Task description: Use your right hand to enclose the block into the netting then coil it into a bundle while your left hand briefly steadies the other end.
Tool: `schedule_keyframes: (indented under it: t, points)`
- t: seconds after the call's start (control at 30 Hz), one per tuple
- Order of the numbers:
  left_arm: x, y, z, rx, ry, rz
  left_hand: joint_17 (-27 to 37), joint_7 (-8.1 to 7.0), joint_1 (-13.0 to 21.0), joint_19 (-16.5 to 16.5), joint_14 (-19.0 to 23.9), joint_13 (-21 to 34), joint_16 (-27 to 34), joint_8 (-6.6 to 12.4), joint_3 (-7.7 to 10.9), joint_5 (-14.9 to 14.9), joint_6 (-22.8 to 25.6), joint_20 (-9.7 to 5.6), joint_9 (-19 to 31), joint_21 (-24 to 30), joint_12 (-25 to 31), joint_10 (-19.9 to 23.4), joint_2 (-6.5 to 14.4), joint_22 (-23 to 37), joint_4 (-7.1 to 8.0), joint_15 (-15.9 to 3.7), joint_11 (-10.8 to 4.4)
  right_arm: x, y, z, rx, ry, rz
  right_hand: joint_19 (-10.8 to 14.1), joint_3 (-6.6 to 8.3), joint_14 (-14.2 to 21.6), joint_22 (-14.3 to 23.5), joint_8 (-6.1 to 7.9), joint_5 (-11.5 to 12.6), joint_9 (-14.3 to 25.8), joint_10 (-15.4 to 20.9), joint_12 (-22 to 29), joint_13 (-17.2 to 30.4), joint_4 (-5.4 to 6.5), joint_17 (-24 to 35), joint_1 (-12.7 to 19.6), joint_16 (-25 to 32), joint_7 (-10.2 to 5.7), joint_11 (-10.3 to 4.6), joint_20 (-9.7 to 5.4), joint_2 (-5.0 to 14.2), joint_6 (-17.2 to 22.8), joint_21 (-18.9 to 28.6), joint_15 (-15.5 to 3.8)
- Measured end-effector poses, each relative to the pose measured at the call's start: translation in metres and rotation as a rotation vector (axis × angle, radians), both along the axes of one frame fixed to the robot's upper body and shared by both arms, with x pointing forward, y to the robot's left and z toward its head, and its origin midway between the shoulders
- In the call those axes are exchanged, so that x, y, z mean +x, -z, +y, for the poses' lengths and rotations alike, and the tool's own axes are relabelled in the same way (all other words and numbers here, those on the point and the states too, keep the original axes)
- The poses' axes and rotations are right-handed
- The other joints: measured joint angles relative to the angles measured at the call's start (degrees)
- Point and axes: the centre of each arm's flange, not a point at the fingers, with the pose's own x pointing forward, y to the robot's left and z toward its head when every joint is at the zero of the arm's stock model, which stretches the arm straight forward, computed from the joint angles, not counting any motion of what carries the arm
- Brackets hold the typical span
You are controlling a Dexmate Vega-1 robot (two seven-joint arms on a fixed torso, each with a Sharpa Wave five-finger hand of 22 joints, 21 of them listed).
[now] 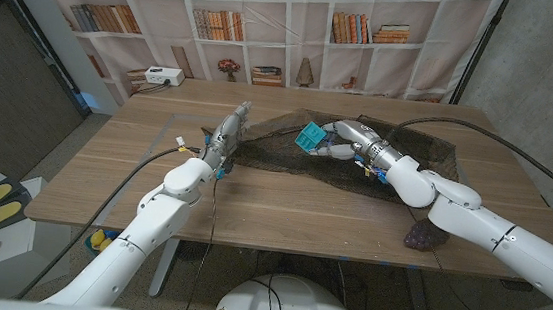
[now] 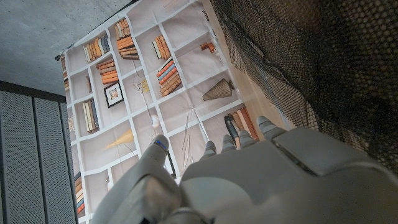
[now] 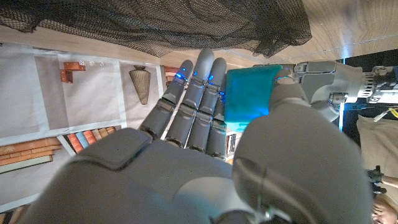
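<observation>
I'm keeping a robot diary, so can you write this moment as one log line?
right hand: holds teal plastic block above dark mesh netting | left hand: at netting's left end, contact unclear | block: not yet enclosed

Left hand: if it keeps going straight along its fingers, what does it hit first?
Probably nothing on the table. The left hand points toward the far edge, skirting the dark mesh netting; beyond lies the bookshelf-print backdrop. Depth is unclear.

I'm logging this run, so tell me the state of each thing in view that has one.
teal block: held by the right hand, lifted above the netting, not wrapped.
netting: spread out on the table, not coiled.
right hand: grips the block.
left hand: fingers extended at the netting's edge, holding nothing.
</observation>
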Motion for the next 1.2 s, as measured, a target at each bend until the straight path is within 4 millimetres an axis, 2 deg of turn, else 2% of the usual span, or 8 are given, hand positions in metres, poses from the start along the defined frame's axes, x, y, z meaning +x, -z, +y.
schedule_keyframes:
  t: [0.4, 0.73, 1.2]
  points:
    - [-0.004, -0.005, 0.007, 0.009, -0.012, -0.014, 0.0, 0.0, 0.0, 0.31, 0.0, 0.0, 0.0, 0.0, 0.0, 0.0, 0.0, 0.31, 0.0, 0.0, 0.0, 0.0, 0.0, 0.0, 0.0, 0.0, 0.0, 0.024, -0.019, 0.004, 0.068, 0.025, 0.017, 0.0, 0.13, 0.42, 0.0, 0.01, -0.73, 0.0, 0.74, 0.0, -0.75, 0.15, 0.01, 0.0, 0.0, -0.08, 0.1, 0.0, 0.0, 0.75, 0.83, -0.22]
    - [-0.004, -0.007, 0.013, 0.008, -0.017, -0.017, 0.0, 0.0, 0.23, 0.31, 0.0, 0.0, 0.0, 0.0, -0.24, 0.0, 0.0, 0.3, 0.0, 0.0, 0.0, 0.0, -0.23, 0.0, -0.24, 0.0, 0.0, 0.044, -0.033, -0.001, 0.099, 0.103, 0.013, 0.01, 0.13, 0.73, -0.01, 0.01, -1.17, 0.0, 0.94, 0.21, -0.77, 0.15, -0.28, 0.15, 0.01, -0.09, 0.3, -0.01, -0.15, 0.92, 1.27, -0.33]
    - [-0.005, -0.007, 0.021, 0.007, -0.019, -0.01, 0.0, 0.01, 0.23, 0.3, 0.0, 0.0, 0.0, 0.0, -0.24, 0.0, 0.0, 0.3, 0.0, 0.0, 0.0, 0.0, -0.23, 0.0, -0.24, 0.0, 0.0, 0.063, -0.036, -0.014, 0.024, 0.268, -0.011, -0.28, 0.15, 0.73, -0.16, 0.35, -1.61, 0.0, 0.93, 0.43, -0.77, 0.19, -0.54, 0.15, -0.21, -0.1, 0.3, 0.28, -0.15, 0.92, 1.71, -0.33]
